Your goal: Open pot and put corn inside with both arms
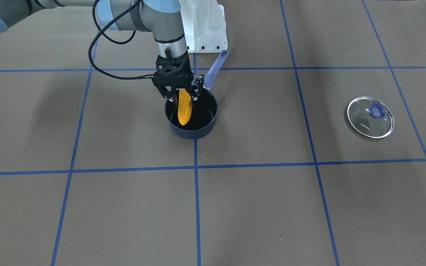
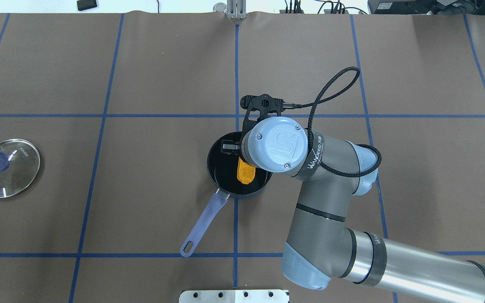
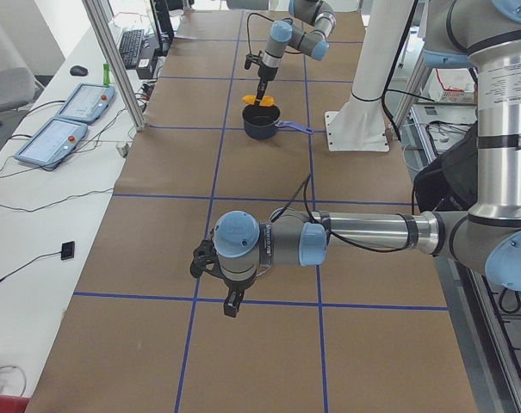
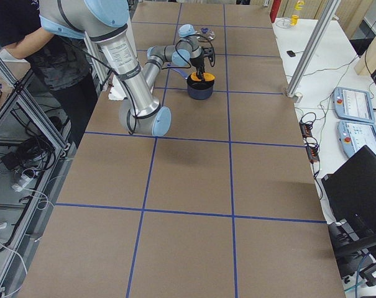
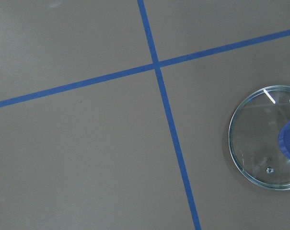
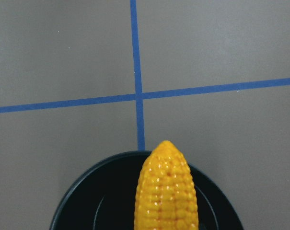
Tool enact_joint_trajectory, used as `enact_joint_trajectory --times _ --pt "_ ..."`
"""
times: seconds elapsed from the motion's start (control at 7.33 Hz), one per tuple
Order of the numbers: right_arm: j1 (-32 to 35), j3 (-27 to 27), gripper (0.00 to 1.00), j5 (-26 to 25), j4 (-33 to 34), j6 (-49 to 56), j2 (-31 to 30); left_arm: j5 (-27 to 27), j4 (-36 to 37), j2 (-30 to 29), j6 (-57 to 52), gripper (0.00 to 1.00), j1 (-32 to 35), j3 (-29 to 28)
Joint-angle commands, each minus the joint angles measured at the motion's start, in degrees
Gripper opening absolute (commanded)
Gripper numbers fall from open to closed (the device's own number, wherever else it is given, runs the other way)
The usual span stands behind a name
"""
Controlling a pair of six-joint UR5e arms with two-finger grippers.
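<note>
Right gripper is letting go of the small yellow-orange corn cob, tip down inside the open dark navy saucepan. Round glass lid lies flat on brown table, well apart. Left gripper fingers: cannot tell.

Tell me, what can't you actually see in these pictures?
- Left gripper: appears only in the left side view, small.
- Right gripper: overhead, its own wrist covers where it is letting go of the corn.
- Corn tip: whether it touches the pot floor is lost in the black interior.
- Lid: cut off by the left wrist view's right edge.
</note>
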State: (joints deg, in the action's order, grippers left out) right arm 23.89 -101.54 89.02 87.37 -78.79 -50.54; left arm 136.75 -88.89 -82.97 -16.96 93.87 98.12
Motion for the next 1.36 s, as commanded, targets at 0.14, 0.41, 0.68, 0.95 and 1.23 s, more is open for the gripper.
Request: enact_joint_trajectory --times 0.14,0.41,0.68,0.95,1.23 --pt "1.8 -0.3 1.00 0.5 0.4 0.4 0.4 -0.1 0.0 0.0 0.0 0.99 0.0 -0.1" --pt "13.6 -0.1 1.00 12.9 0.8 9.6 -1.0 0.0 0.1 0.3 0.0 0.99 0.0 0.0" --pt "25.8 2.0 1.00 22.4 0.6 29.7 -8.1 -0.2 0.4 0.9 0.0 0.99 0.2 -0.7" --pt "37.1 3.8 1.00 31.2 0.8 48.5 -14.7 -0.3 3.4 -0.1 4.0 0.99 0.2 0.0" --pt "47.9 4.1 1.00 36.1 0.6 65.1 -24.5 -0.5 2.8 -0.2 5.0 0.99 0.1 0.9"
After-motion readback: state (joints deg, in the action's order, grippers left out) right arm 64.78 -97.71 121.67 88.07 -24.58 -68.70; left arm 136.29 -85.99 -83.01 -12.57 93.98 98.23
